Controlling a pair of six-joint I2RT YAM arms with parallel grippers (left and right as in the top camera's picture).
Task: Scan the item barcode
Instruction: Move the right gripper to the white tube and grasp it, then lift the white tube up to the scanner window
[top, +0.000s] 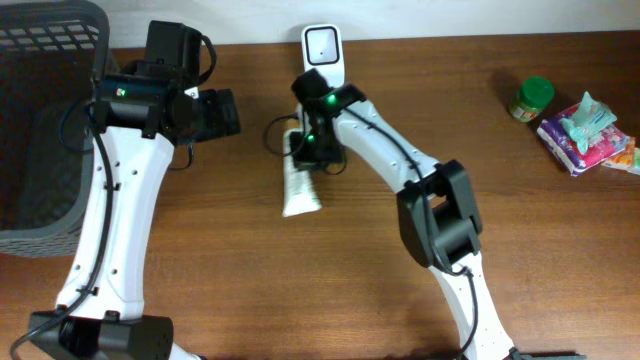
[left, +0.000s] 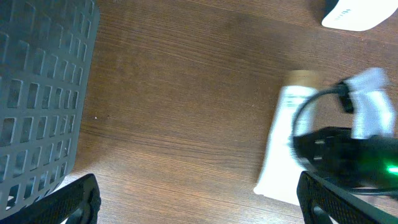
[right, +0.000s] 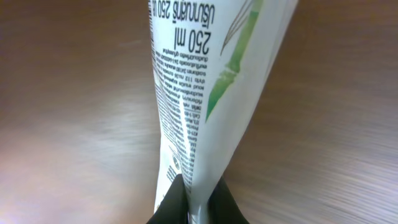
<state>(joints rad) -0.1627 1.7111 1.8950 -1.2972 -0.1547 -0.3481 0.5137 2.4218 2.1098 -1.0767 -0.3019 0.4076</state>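
So, quick update from the arm on the right. My right pincer (right: 193, 200) was pinched all the way together on the white squeezy plastic tube with the green bamboo print (right: 199, 93), and from my wrist view the tube's skin was clamped flat between the two fingers. Seen from overhead, the tube was held lengthwise above the brown wooden table (top: 520, 250), just below the white handheld-style barcode scanner standing at the back edge (top: 323, 48). My grip was on the end nearest the scanner. That end was off the wood.

My left pincer (top: 222, 112) hung spread as wide as it goes, holding nothing, between the dark grey plastic lattice basket (top: 50, 100) and the tube.

I'd call this the grab step, done or as good as done. The scan itself hadn't happened. All I could read on the tube was small print and a "250 ml" mark, no barcode in sight.

Next up, I reckoned: roll my wrist until the barcode turns up, then hold that face square to the scanner's window. A soft tube is slippery and floppy, so slow and steady.
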